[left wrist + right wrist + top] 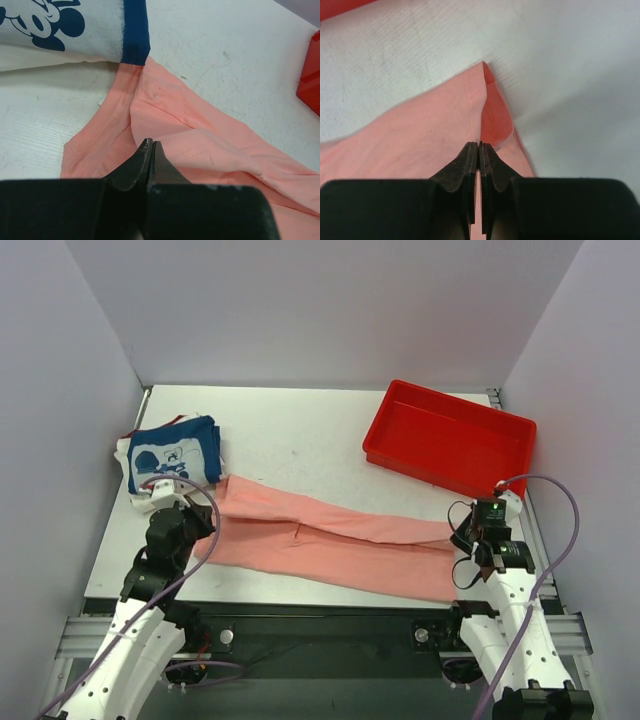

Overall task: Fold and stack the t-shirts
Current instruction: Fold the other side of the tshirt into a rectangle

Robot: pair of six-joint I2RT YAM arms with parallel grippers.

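Looking down on the worktop [300, 435], we see the salmon-pink t-shirt [330, 540] stretched out as one long, narrow folded band. It runs from the left side across toward the near right corner, lying flat with a soft crease along its length.

At its left end sits the left end effector [150, 144], fingers pressed together and tips well above the pink cloth beside a ribbed edge. I cannot tell whether any fabric is caught between them.

At the far end of the band is the right end effector [478, 146], slightly open, with its tips right at the folded corner where a darker underside of the shirt peeks out. Again, a pinch of cloth cannot be confirmed.

Just beyond the left end lies the navy blue t-shirt [175, 455], folded, its dark hem touching the pink one. The print is the thing to read here: a cartoon mouse face [45, 22] in navy on a white panel. White cloth [50, 62] shows beneath it, with a sliver of red at the stack's far edge.

The red tray [445, 435] sits at the far right, well apart from the stack.
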